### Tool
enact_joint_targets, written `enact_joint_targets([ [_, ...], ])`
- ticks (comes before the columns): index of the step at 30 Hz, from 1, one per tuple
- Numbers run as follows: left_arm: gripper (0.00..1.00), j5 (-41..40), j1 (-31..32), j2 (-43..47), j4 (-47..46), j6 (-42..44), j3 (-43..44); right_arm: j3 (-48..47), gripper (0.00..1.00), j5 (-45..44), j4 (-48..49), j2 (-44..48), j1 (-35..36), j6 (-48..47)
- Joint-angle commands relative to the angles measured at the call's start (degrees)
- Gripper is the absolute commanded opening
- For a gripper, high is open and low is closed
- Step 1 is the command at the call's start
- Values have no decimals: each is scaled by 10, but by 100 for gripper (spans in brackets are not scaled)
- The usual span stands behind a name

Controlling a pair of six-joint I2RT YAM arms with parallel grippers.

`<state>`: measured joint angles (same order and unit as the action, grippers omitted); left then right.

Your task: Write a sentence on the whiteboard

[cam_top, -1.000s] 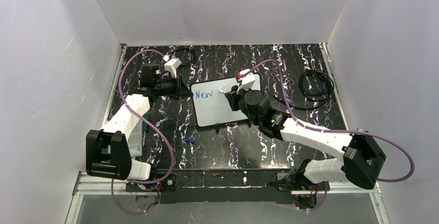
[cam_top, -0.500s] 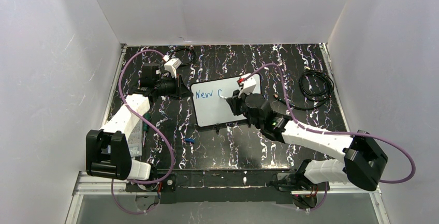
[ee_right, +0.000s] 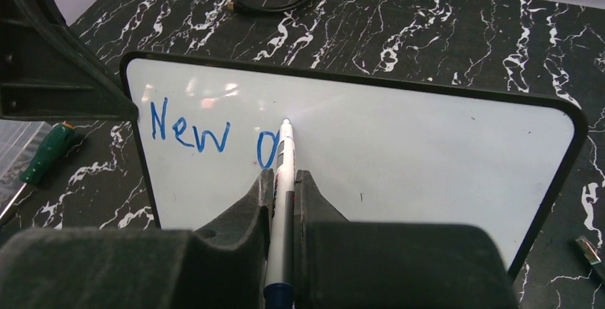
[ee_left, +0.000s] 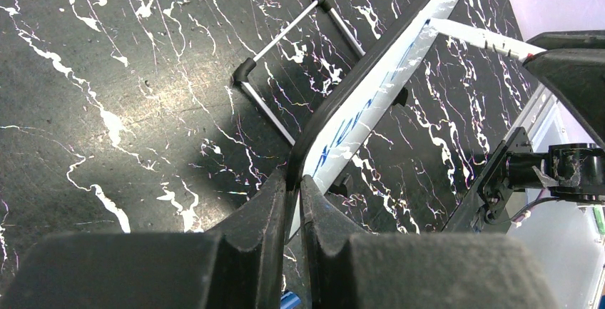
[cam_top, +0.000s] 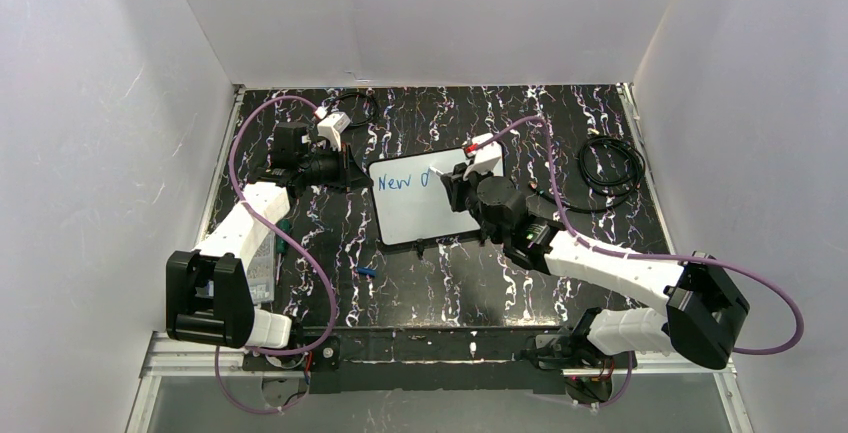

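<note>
The right fingers [ee_right: 260, 205] are seen clenched on a white marker [ee_right: 287, 155], which runs up between them at the lower centre of the right wrist view. Its tip is set against the whiteboard [ee_right: 428, 159], just to the right of a rounded blue letter. The sentence [ee_right: 191, 134] is found in the upper left part of the board's face, where "New" and that one rounded letter can be read in a single line. The rest of the white surface is left bare. The left fingers [ee_left: 267, 209] are shown clamped on the whiteboard's dark frame near a rounded corner, at the lower centre of the left wrist view. From there the board is seen almost edge on, running away toward the upper right. A bent metal rod [ee_left: 285, 31] with black corner pieces is seen on the tabletop [cam_top: 450, 283] behind the board. In the top view the whiteboard is placed a little left of centre on the black, white-veined tabletop, held between the two arms, with small black clips [cam_top: 420, 249] at its lower edge. A coiled black cable [cam_top: 610, 165] is seen to the right of the board, well apart from it. A green-handled screwdriver [ee_right: 44, 155] is seen at the left edge of the right wrist view. A small blue object [cam_top: 366, 272] lies below the board's lower left corner.
</note>
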<state>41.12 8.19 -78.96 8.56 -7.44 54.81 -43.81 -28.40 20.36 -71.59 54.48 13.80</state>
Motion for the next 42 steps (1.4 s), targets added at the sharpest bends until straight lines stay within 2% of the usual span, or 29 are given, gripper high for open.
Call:
enact_joint_targets([
  [1, 0, 16, 4, 22, 8, 6, 0, -30, 1, -39, 44, -2, -3, -19],
  [20, 0, 16, 4, 23, 8, 6, 0, 22, 1, 13, -4, 10, -3, 26],
  [32, 0, 15, 4, 24, 8, 6, 0, 34, 1, -2, -27, 32, -3, 27],
  [42, 0, 15, 4, 24, 8, 6, -1, 20, 1, -9, -3, 41, -3, 16],
])
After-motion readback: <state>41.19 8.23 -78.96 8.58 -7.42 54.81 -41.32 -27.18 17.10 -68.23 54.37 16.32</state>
